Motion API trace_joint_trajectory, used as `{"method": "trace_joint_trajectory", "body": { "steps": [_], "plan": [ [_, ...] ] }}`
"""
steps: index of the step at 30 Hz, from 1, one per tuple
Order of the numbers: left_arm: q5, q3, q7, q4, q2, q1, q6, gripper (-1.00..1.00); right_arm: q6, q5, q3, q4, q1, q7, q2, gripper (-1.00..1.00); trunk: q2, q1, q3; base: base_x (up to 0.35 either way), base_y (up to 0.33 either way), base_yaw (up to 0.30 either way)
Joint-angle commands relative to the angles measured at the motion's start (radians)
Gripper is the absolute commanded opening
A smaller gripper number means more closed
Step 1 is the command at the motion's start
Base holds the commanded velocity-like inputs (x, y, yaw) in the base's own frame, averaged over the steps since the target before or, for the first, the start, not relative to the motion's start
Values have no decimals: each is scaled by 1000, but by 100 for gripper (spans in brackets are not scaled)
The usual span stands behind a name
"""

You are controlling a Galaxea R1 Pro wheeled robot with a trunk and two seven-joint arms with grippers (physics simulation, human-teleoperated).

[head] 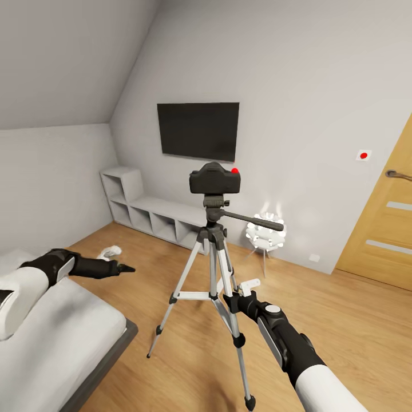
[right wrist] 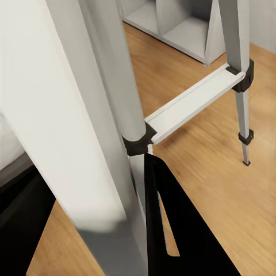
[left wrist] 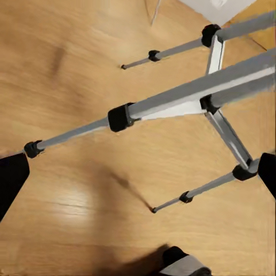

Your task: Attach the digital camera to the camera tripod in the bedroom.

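Nearest in the head view, the right hand reaches in beside the near leg of the camera tripod; its dark fingers look spread, and I cannot tell whether they touch the leg. The right wrist view adds what the head view lacks: a silver leg right up against the lens, a black collar on it and a dark finger on each side of it. At the left, the left hand hangs over the edge of the white bed, holding nothing, its opening unclear. The left wrist view looks down on the wood floor and the tripod's spread legs. Farther off, the digital camera sits on the tripod's head, red dot uppermost, with the wall TV behind it.
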Motion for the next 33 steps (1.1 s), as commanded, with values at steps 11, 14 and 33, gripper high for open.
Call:
{"method": "trace_joint_trajectory", "body": {
  "steps": [11,14,33],
  "plan": [
    [243,-1,112,0,-13,295,-8,100,6,5,2,2,0,4,0,-100,-1,0,-2,0,0,0],
    [289,-1,163,-1,-24,380,-36,100,6,6,2,2,0,5,-1,-100,-1,0,-2,0,0,0],
    [365,0,435,2,-77,736,-349,100,8,5,2,2,0,7,-1,-100,-1,0,-2,0,0,0]
  ]
}}
